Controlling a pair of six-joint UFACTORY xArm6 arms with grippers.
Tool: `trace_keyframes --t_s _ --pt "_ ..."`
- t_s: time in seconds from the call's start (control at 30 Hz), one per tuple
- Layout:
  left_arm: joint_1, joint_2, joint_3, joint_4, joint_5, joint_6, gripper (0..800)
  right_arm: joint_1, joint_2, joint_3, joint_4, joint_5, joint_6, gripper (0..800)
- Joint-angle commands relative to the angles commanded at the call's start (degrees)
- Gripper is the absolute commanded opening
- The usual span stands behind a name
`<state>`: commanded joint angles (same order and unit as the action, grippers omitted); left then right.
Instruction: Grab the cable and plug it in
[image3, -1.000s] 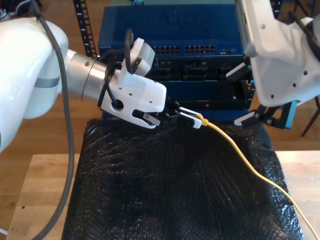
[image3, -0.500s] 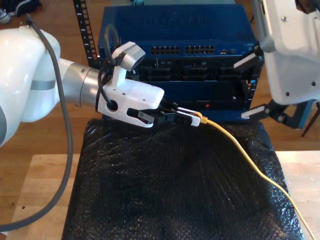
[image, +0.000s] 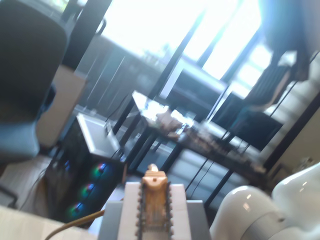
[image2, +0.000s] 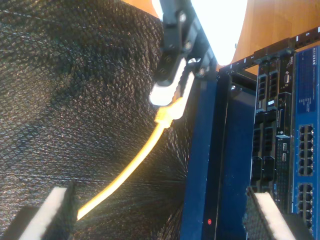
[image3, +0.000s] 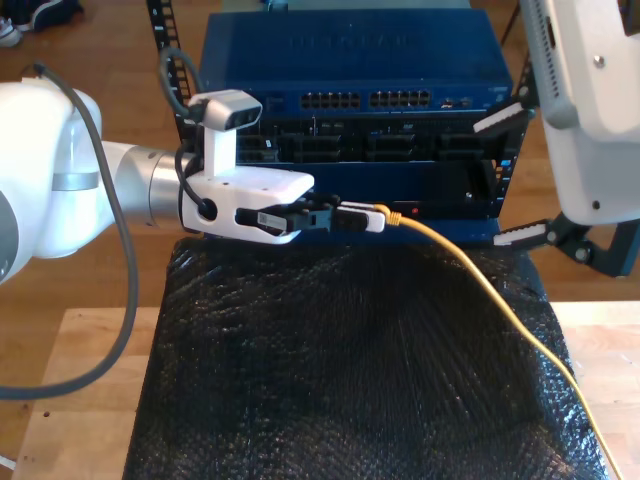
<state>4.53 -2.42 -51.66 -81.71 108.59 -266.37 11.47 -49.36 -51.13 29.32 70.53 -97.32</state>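
Jaws of my first gripper (image3: 350, 217) clamped on cable (image3: 470, 270) at plug end, held level just above black mat (image3: 340, 380). Cable's long axis points along jaws, across front of blue switch rack (image3: 350, 60); yellow length trails toward exterior view's lower right. Jaws of my second gripper (image3: 515, 175) apart, holding nothing, nearer rack's ports (image3: 370, 100). Judgement: plug needs turning toward ports before insertion.

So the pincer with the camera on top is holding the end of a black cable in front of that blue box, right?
Not quite: the cable is yellow, not black, as the exterior view shows. The rest holds. My first pincer, the one with the camera on top, is shut on the cable's end in front of the blue box.
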Motion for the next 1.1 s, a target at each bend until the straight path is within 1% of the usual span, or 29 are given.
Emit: trace_keyframes --t_s 0.1,0.2,0.3,0.4,0.5,0.63,0.8,0.9,1.1 --pt "0.00 0.00 0.09 -0.18 0.79 0.09 8 1.14 -0.18 0.09 0.18 -0.09 0.00 783" --pt "-0.09 0.62 0.00 -1.23 2.99 0.00 8 2.90 -0.18 1.05 0.70 -1.49 0.00 786" --pt "0.00 1.41 0.00 -2.81 4.66 0.00 8 5.80 -0.70 2.99 1.85 -5.10 -0.09 786" --pt "-0.09 1.67 0.00 -3.08 5.89 0.00 8 8.18 -1.76 5.19 1.85 -9.76 -0.18 786" --pt "-0.09 2.02 0.00 -3.16 6.33 0.00 8 9.67 -2.02 5.98 1.85 -12.40 -0.18 786" --pt "-0.09 2.64 0.00 -3.69 8.09 0.00 8 9.93 -2.29 6.51 1.76 -13.98 -0.26 787" --pt "-0.09 2.81 0.00 -6.33 10.73 -0.09 8 10.11 -3.96 8.35 1.76 -17.05 -0.35 784" --pt "-0.09 2.81 0.00 -6.51 11.08 -0.26 8 10.11 -4.40 8.44 1.85 -17.32 -1.14 784" --pt "-0.09 3.78 0.00 -7.21 12.31 -0.53 8 10.46 -4.75 8.53 1.93 -18.90 -2.02 783"
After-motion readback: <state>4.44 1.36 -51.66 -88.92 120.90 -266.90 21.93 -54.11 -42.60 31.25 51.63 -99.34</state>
